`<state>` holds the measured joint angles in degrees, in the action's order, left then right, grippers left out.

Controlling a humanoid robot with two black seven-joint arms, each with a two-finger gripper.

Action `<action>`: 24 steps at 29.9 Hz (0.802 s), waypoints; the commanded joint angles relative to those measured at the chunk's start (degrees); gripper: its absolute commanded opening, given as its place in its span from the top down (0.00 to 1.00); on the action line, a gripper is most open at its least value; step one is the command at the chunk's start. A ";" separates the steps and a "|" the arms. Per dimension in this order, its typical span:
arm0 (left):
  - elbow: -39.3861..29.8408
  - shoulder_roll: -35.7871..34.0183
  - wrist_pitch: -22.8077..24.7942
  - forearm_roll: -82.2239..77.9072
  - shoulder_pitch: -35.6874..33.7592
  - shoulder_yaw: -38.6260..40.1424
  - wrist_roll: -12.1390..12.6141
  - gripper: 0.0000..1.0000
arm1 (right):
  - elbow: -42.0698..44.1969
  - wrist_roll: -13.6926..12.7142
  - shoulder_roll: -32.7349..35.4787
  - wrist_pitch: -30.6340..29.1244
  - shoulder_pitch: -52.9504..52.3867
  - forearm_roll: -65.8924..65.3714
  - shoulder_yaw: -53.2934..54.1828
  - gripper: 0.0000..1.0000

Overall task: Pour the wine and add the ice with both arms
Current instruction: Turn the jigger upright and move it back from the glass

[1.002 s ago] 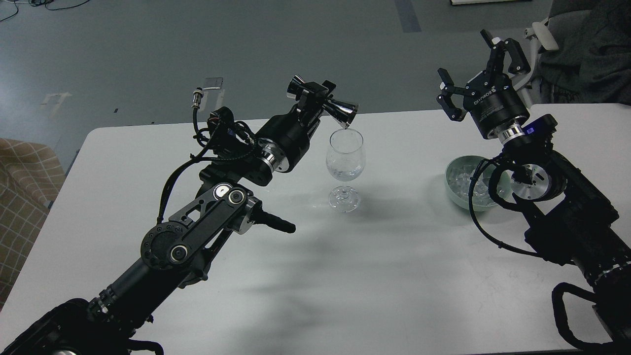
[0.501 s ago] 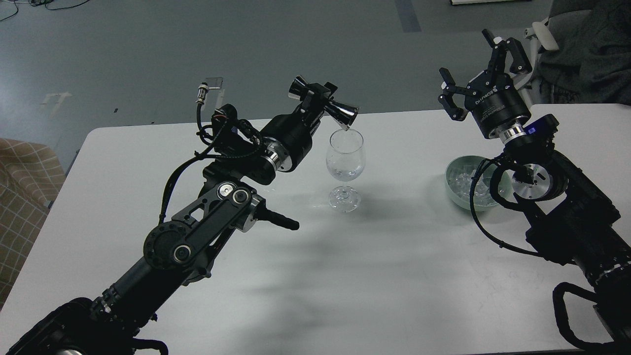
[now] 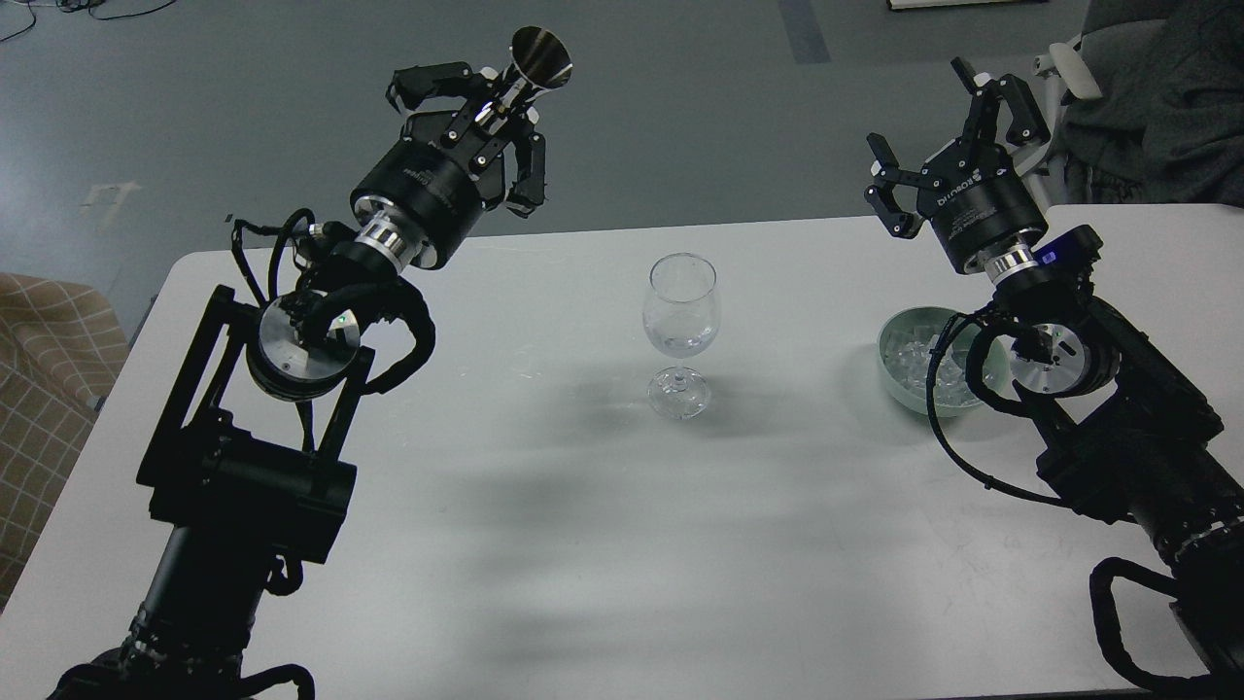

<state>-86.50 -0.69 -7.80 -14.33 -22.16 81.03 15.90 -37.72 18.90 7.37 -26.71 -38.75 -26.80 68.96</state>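
A clear wine glass (image 3: 681, 316) stands upright mid-table with a little clear wine (image 3: 680, 340) in its bowl. My left gripper (image 3: 491, 107) is raised at the table's far left and is shut on a shiny metal jigger (image 3: 530, 68), whose open cup points up and away from the glass. A pale green bowl (image 3: 899, 379) holds the ice (image 3: 914, 362), clear cubes, at the right, partly hidden by my right arm. My right gripper (image 3: 948, 131) is open and empty, held high above and behind the bowl.
The white table (image 3: 622, 506) has its far edge just behind the glass and bowl. A beige checked seat (image 3: 49, 369) is at the left. A dark chair with cloth (image 3: 1157, 107) stands at the far right.
My left arm has swung up and to the left, taking the jigger away from the glass rim and turning it upright. The right arm has hardly moved.
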 commanded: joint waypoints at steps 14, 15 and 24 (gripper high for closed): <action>1.33 0.69 0.95 3.35 16.44 16.44 1.50 1.00 | 0.01 0.00 -0.25 0.87 -0.01 -0.01 -0.14 0.00; 1.59 0.69 1.56 3.35 17.06 16.53 1.24 1.00 | 0.01 0.00 -0.25 0.87 -0.01 -0.01 -0.14 0.00; 3.53 0.69 2.88 2.82 21.11 16.09 1.32 0.92 | 0.01 0.00 -0.25 0.87 -0.01 -0.01 -0.31 0.00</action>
<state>-83.02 0.01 -5.08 -11.41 -2.75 97.38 17.13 -37.70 18.90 7.04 -25.77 -38.78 -26.81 68.67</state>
